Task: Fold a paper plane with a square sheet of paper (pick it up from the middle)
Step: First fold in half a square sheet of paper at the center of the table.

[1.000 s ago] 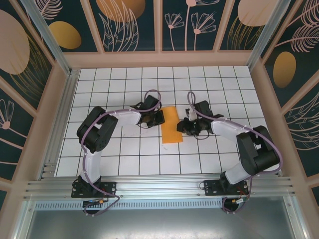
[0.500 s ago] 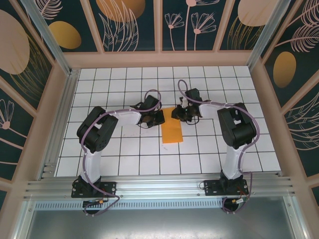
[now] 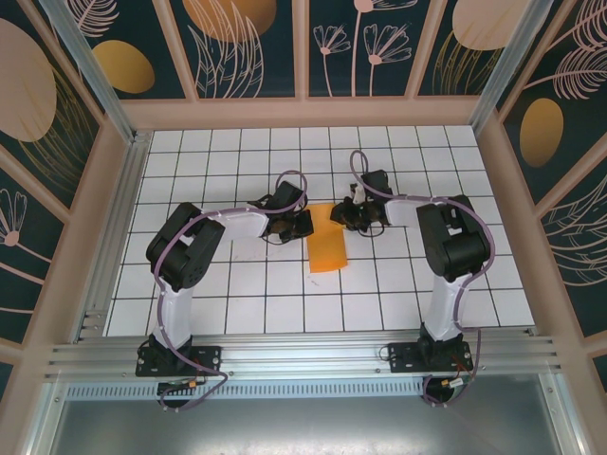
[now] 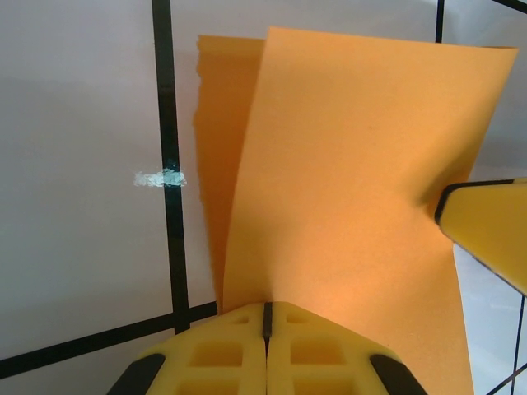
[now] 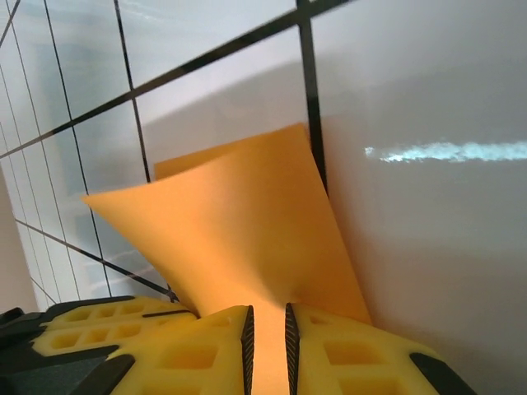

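Evidently the square sheet of paper (image 3: 327,249) lies doubled over at mid-table (image 3: 237,284). The left gripper (image 3: 305,225) is clenched on its left edge and the right gripper (image 3: 339,216) is part open at its far-right edge, probably to line up the layers for creasing.

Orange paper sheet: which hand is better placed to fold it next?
Right, probably: the right hand is part open over the thin orange paper sheet at its lifted far end; the left hand presses down its side edge.

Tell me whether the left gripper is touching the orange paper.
Touching. The left wrist view shows the left gripper with its jaws shut and the orange paper lying under the fingertips, pressed down near its edge.
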Robot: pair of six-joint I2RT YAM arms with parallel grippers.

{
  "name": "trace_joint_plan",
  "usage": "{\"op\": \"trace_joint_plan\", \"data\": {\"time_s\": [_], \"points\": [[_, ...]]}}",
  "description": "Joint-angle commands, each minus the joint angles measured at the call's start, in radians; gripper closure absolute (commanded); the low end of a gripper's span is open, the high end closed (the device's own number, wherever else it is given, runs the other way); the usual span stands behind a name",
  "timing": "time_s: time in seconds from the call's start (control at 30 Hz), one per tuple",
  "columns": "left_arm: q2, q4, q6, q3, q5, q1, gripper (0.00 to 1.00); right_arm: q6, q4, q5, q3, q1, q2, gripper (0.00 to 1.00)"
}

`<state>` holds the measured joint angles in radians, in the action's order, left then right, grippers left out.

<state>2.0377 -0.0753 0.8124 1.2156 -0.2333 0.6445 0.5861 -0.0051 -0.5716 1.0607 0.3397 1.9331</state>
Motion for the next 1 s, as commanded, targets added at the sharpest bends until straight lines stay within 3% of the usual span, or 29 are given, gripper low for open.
{"op": "trace_joint_plan", "data": {"time_s": [0.0,0.37,0.57,0.7,0.97], "points": [[0.102,-0.161,-0.028,-0.06,0.115,-0.006,0.93,0.003,-0.008,0.022,0.072,-0.007,0.009,0.78],[0.108,-0.161,-0.033,-0.065,0.112,-0.006,0.93,-0.001,-0.064,0.131,0.161,-0.01,0.127,0.78],[0.105,-0.161,-0.033,-0.071,0.113,-0.006,0.93,0.054,-0.028,0.212,0.149,-0.011,0.08,0.79],[0.105,-0.162,-0.035,-0.068,0.113,-0.005,0.93,0.046,0.05,0.164,0.105,-0.002,-0.009,0.78],[0.108,-0.155,-0.03,-0.065,0.109,-0.006,0.93,-0.008,-0.081,0.094,-0.028,0.061,-0.102,0.79]]}}
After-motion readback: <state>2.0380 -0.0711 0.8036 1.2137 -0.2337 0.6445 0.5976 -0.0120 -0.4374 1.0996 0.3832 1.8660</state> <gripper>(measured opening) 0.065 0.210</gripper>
